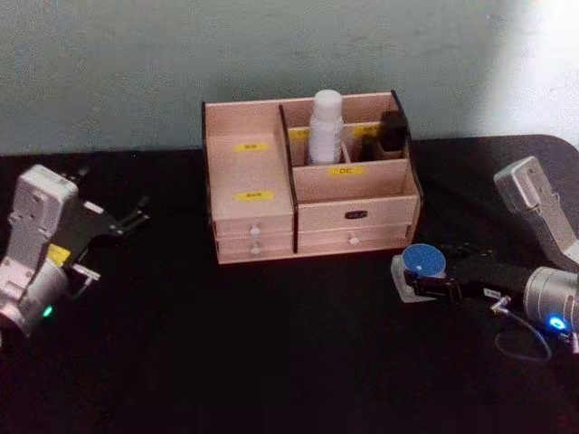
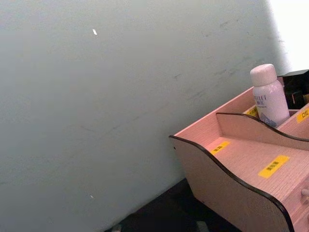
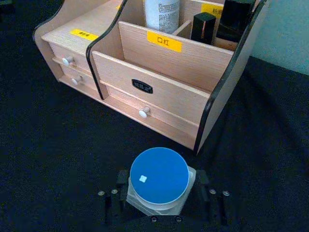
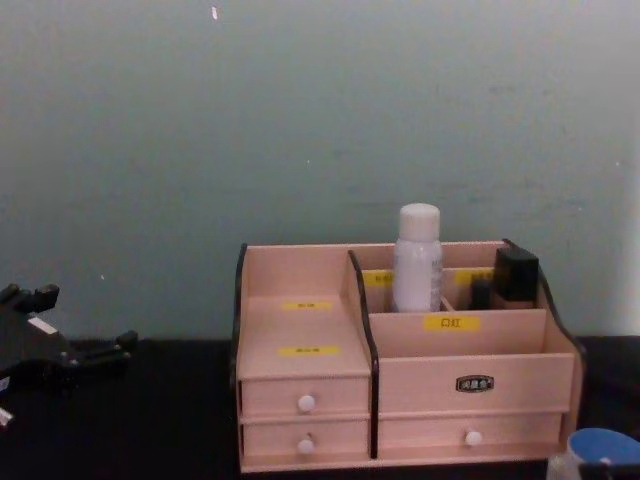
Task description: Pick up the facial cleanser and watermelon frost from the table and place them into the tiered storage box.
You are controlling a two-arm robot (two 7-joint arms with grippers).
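**Right jaws closing around the jar, cleanser in the box**

We see the right gripper (image 1: 425, 280) low over the black table (image 1: 271, 362). Its jaws are closing around the blue-lidded jar (image 1: 422, 263) but not yet gripping it, with one finger on each side of the jar's white body. We cannot tell whether the jar rests on the table. Just ahead of these jaws stands the box (image 1: 380, 185), its lower right drawer nearest them. Farther ahead, well apart from the jaws, the cleanser (image 1: 325, 127) stands upright in a rear compartment of the box. The left gripper (image 1: 136, 215) is parked off the box's other side, far from the jar. Its jaws are released, holding nothing, and point toward the box.
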